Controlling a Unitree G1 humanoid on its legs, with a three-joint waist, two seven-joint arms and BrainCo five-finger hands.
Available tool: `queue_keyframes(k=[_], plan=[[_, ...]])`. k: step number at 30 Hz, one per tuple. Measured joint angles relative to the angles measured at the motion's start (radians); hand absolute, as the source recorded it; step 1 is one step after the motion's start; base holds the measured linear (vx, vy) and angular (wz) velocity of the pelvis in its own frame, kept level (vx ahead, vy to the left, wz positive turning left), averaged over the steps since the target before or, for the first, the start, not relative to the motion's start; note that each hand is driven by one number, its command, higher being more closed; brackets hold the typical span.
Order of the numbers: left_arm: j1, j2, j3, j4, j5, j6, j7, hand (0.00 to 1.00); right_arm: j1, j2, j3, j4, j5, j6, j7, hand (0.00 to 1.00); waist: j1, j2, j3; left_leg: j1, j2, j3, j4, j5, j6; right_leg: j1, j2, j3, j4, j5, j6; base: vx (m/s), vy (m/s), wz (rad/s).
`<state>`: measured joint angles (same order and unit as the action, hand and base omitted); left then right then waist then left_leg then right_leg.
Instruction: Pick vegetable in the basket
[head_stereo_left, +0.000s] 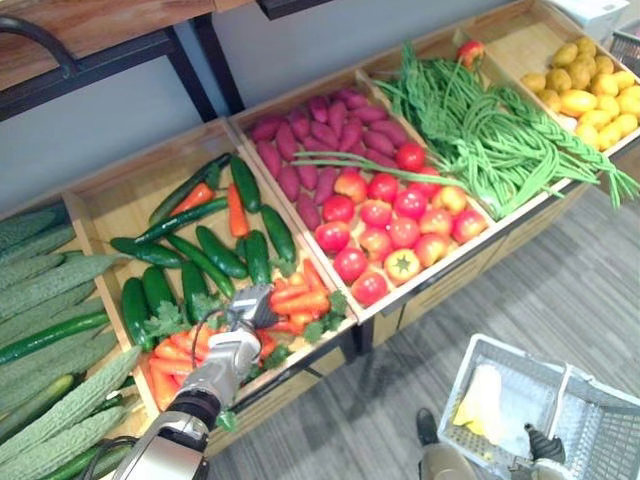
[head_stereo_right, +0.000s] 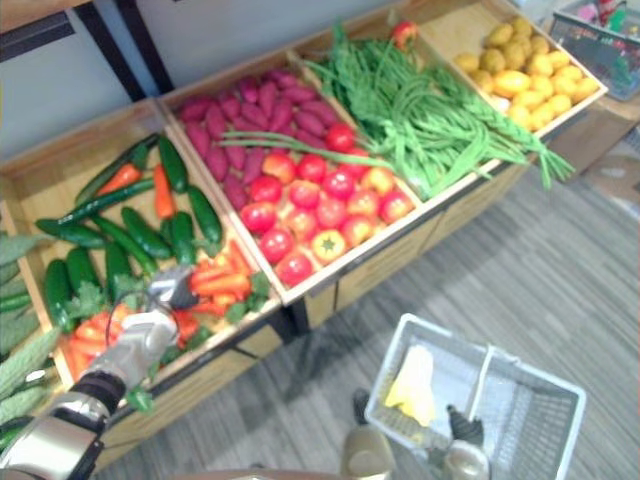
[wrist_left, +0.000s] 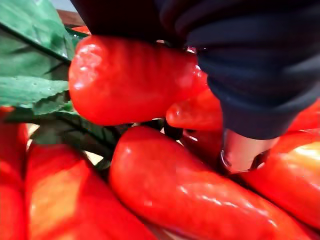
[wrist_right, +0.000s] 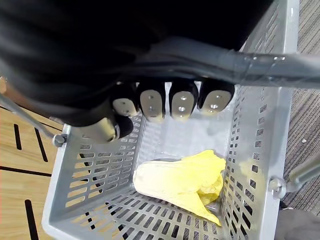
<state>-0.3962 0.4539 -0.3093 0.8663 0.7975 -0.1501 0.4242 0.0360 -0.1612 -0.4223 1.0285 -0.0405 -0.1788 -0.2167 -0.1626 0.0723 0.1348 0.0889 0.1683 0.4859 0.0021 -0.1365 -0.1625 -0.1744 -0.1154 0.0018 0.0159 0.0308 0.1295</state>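
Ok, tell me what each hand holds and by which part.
The right hand grips the basket by its handle bar. The left hand is down among the carrots; it is closing on one.

Tally: 5 wooden compartments (head_stereo_left: 118, 200), 1 grey basket (wrist_right: 100, 165) with 1 yellow leafy vegetable (wrist_right: 185, 180) inside, roughly 16 tomatoes (head_stereo_left: 404, 232), 2 carrots (head_stereo_left: 236, 212) among the cucumbers (head_stereo_left: 220, 250); beans (head_stereo_left: 480, 130) and potatoes (head_stereo_left: 585, 85) too piled to count.
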Motion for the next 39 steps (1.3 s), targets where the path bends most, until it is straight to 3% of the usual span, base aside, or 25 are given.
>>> queue_keyframes(k=[20, 29, 32, 39], plan=[[0.000, -0.005, -0.037, -0.008, 0.001, 0.001, -0.016, 1.00, 0.006, 0.000, -0.003, 0.009, -0.003, 0.007, -0.017, 1.00, -0.010, 0.000, 0.000, 0.019, 0.003, -0.053, 0.011, 0.000, 0.000, 0.064, -0.015, -0.056, -0.010, 0.000, 0.000, -0.02, -0.023, 0.07], [0.000, 0.050, 0.006, -0.239, -0.007, -0.005, -0.009, 1.00, 0.005, -0.023, -0.046, 0.008, -0.031, 0.028, -0.021, 1.00, 0.034, 0.002, -0.003, 0.008, 0.002, -0.120, 0.025, 0.003, 0.005, 0.092, -0.028, -0.110, -0.001, 0.000, 0.000, -0.04, -0.022, 0.19], [0.000, 0.090, 0.006, -0.287, -0.010, -0.015, -0.009, 1.00, 0.001, -0.035, -0.048, 0.008, -0.040, 0.031, -0.021, 1.00, 0.035, 0.001, -0.004, 0.003, 0.001, -0.137, 0.026, 0.005, 0.008, 0.092, -0.029, -0.116, 0.004, 0.000, 0.000, -0.04, -0.015, 0.11], [0.003, 0.150, 0.002, -0.416, -0.036, -0.076, -0.029, 1.00, -0.013, -0.154, -0.042, 0.008, -0.083, 0.045, 0.006, 1.00, 0.040, -0.002, -0.015, 0.025, -0.001, -0.113, 0.018, 0.007, 0.010, 0.091, -0.027, -0.095, 0.018, 0.000, 0.000, -0.03, -0.007, -0.08]])
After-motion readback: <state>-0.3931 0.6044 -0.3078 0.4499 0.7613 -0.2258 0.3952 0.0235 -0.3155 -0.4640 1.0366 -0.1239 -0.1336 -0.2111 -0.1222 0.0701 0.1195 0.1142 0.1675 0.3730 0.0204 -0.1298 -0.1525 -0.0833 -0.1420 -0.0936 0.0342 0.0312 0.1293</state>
